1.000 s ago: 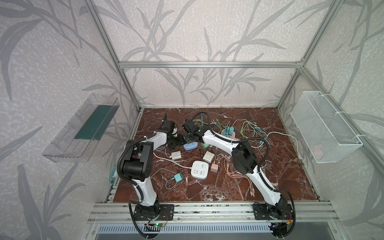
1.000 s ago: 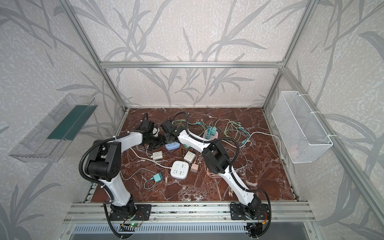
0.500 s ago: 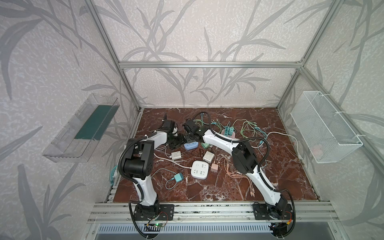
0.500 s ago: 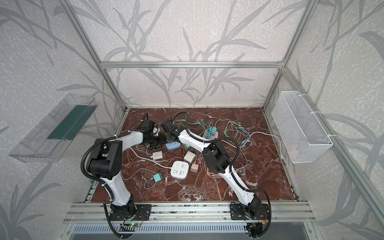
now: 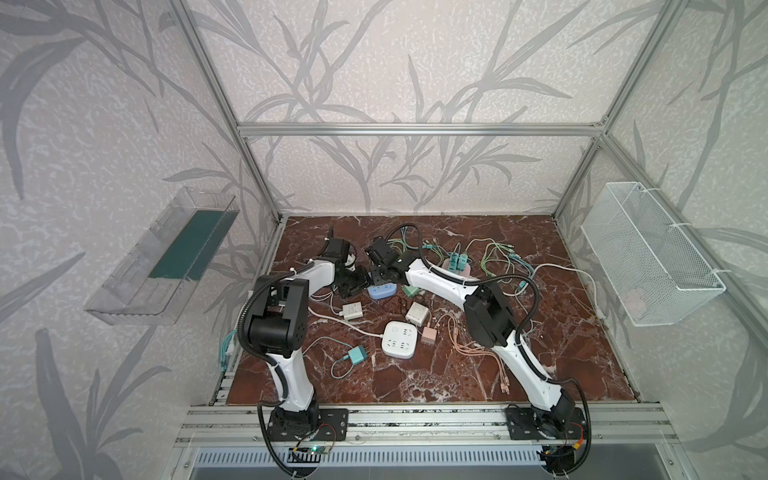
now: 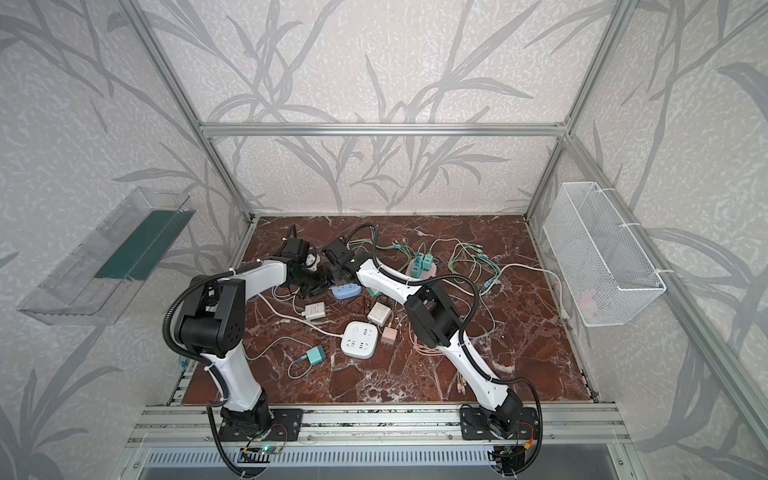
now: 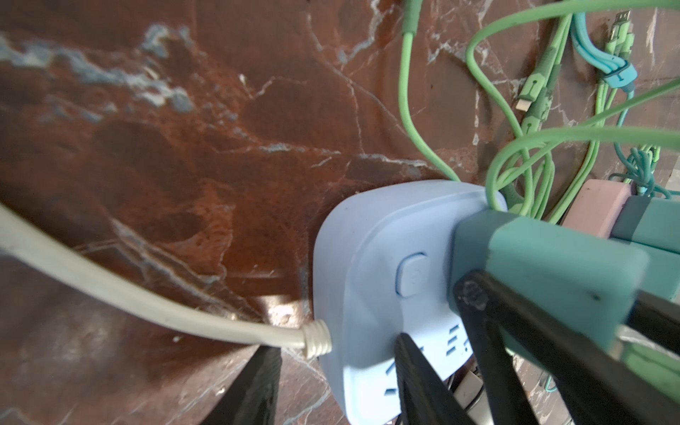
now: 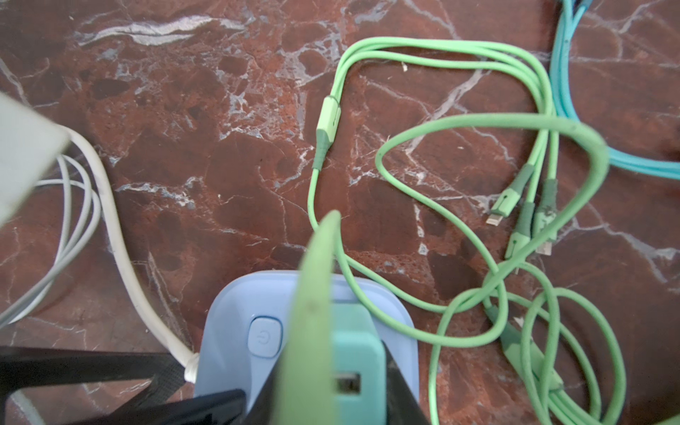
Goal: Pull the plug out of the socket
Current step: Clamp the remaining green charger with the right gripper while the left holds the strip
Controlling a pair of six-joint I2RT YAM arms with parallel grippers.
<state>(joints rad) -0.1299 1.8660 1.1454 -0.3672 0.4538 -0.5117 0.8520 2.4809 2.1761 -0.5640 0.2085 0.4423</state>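
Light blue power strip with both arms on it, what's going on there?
The right gripper is shut on the teal block-shaped plug, which looks seated in the light blue plastic power strip. The left gripper straddles the strip's cable end, apparently bracing it; whether it is clamped is unclear. The plug is not yet pulled out.

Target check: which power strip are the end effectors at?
The light-blue strip, its teal plug held by the right end effector; the white strip and pink strip are ungripped.
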